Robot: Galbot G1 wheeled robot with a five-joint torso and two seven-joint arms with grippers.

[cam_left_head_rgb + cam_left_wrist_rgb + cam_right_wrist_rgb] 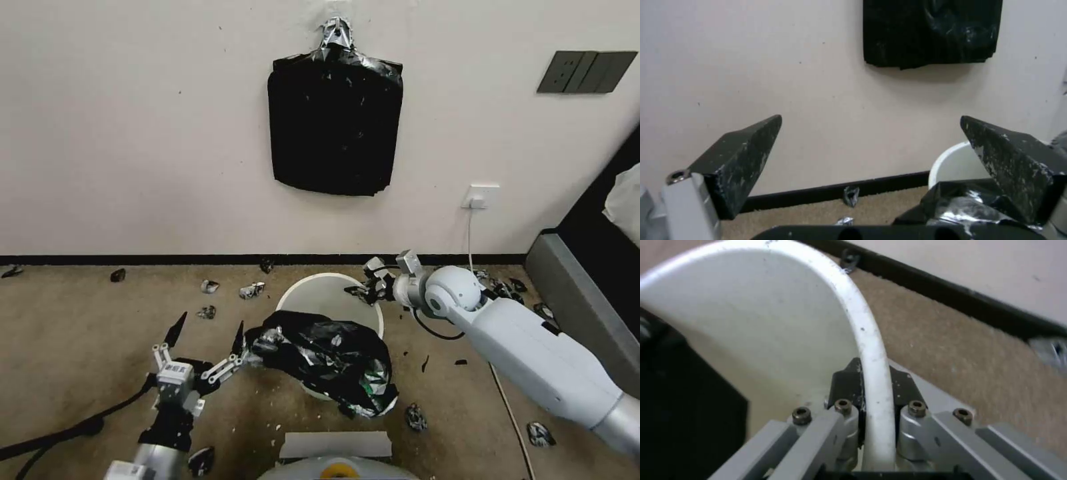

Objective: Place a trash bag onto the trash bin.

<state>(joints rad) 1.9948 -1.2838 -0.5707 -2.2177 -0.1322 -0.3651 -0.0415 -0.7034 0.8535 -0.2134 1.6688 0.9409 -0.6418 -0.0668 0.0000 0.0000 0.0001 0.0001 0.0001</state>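
Two grippers up, going left to right. My left gripper point(208, 337) sits high over the carpet point(80, 347), just left of the trash bin point(313, 293), fingers spread wide, nothing between them. In the left wrist view the two black fingertips point(746, 156) stand far apart, and the right-hand one overlaps the edge of the trash bag point(951, 206); I cannot tell if it actually touches the film.

Trash bag point(327, 357) is a crumpled glossy black heap draped over the near side of the bin, hanging down its front wall. The far half of the bin mouth is uncovered, white inside showing.

My right gripper point(363, 288) is at the bin's far right rim, closed narrow on it. Right wrist view confirms: the white rim point(873, 373) runs straight between the black pads point(844, 386), one inside the wall, one outside.

Small black and silvery scraps point(250, 290) lie scattered on the carpet around the bin. On the wall point(133, 133) above, a flat black stack of bags point(335, 127) hangs from a silvery tape tip. Farther right, a white wall socket point(480, 197) with a cable running down.
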